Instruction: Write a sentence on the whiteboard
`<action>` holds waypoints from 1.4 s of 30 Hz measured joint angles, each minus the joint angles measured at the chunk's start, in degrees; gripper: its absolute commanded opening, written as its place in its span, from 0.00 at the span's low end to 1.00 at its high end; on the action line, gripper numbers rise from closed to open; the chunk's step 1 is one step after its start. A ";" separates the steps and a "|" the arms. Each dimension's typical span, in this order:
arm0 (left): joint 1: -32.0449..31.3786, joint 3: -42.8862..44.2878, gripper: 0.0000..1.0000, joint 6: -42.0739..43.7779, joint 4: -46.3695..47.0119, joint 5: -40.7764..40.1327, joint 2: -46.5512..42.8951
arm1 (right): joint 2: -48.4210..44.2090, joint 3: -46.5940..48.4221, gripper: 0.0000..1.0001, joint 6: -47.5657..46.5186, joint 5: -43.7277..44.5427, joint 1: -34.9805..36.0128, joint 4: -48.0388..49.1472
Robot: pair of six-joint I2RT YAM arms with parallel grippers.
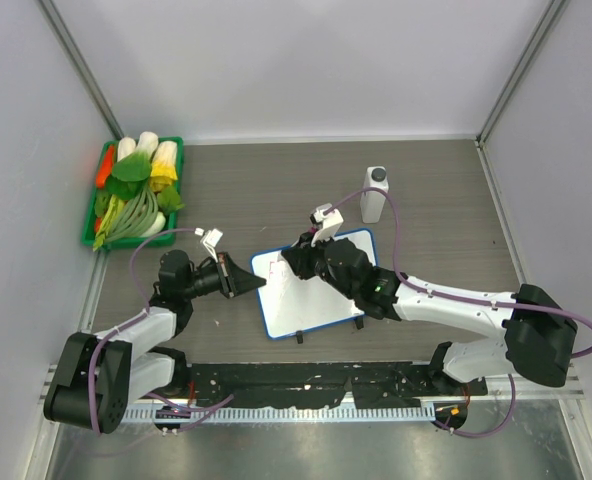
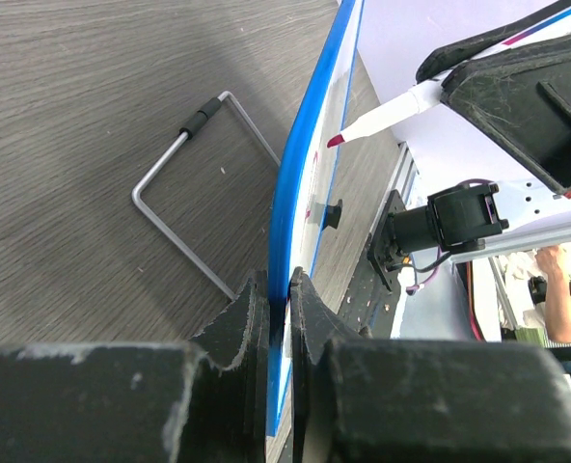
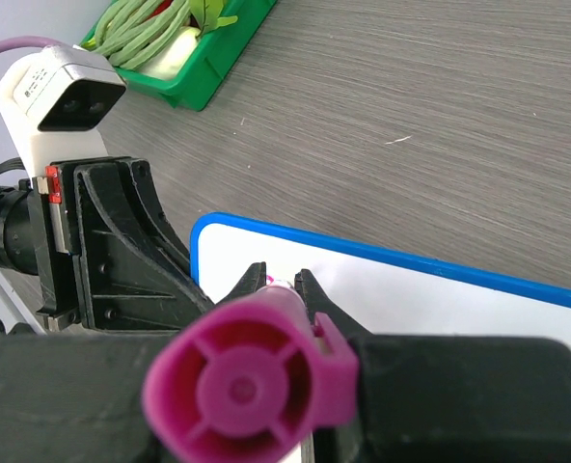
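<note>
The whiteboard [image 1: 321, 290], white with a blue rim, lies tilted at the table's middle. My left gripper [image 1: 255, 283] is shut on its left edge; in the left wrist view the jaws [image 2: 279, 285] pinch the blue rim [image 2: 300, 183]. My right gripper [image 1: 294, 262] is shut on a magenta marker [image 3: 242, 386] over the board's upper left corner. The marker tip [image 2: 336, 141] is at the board's surface. Only a small pink mark [image 2: 308, 214] shows on the board; no words of the sentence can be read.
A green tray [image 1: 94, 215] of vegetables stands at the far left. A white bottle with grey cap [image 1: 374, 194] stands behind the board. A bent wire stand [image 2: 184, 193] is behind the tilted board. Black clip feet [image 1: 300, 337] sit at its near edge.
</note>
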 measured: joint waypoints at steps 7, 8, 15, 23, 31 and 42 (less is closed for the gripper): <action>0.00 0.00 0.00 0.00 0.00 0.00 0.00 | 0.00 -0.20 0.01 0.02 0.83 0.00 -0.02; 0.00 0.00 0.00 0.00 0.00 0.00 0.00 | 0.00 -0.24 0.01 0.02 0.96 0.00 -0.02; 0.00 0.00 0.00 0.00 -0.11 -0.09 0.00 | 0.26 -0.46 0.01 0.02 1.36 0.00 -0.04; 0.00 0.00 0.00 0.00 -0.20 -0.04 0.00 | -0.55 -0.76 0.01 0.02 1.33 0.00 -0.13; 0.00 0.00 0.00 0.00 -0.22 -0.04 -0.02 | -4.70 -2.16 0.01 0.09 2.12 0.00 -0.46; 0.00 0.00 0.00 0.02 -0.22 -0.04 -0.02 | -4.90 -3.41 0.01 0.02 3.26 0.00 -3.26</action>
